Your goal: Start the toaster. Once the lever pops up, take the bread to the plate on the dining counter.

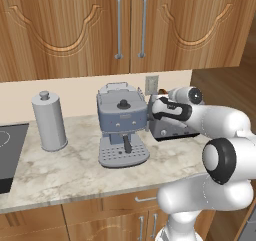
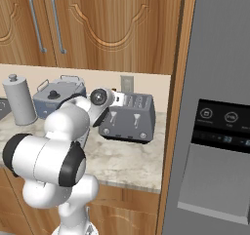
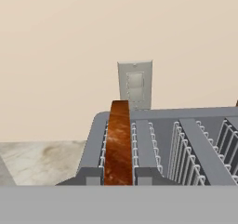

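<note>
Toaster sat at the far right end of the marbled surface, close to the back wall, and the white arm reached across to it from the near side. From the left base camera the arm's forearm covered most of that dark-grey box; from the right base camera its front and the slots on top were plain to see.

Over on the hand camera, what a close look: the bread stood on edge in the leftmost slot of the toaster, brown with a darker crust, its top poking just above the rim. The wire guides of the neighbouring slots ran off to the right. Behind it, on the cream wall, sat a pale outlet plate.

The pincer hovered at the toaster's upper left corner, right by that bread slot, with its fingers apart. Whether it touched the toaster, I could not tell.

Left of the toaster stood the blue-grey espresso machine, just beside it, and farther left a grey canister with a knob on its lid. A dark cooktop edged in at the far left. Wooden cabinets hung above, and a grey refrigerator rose on the right.
</note>
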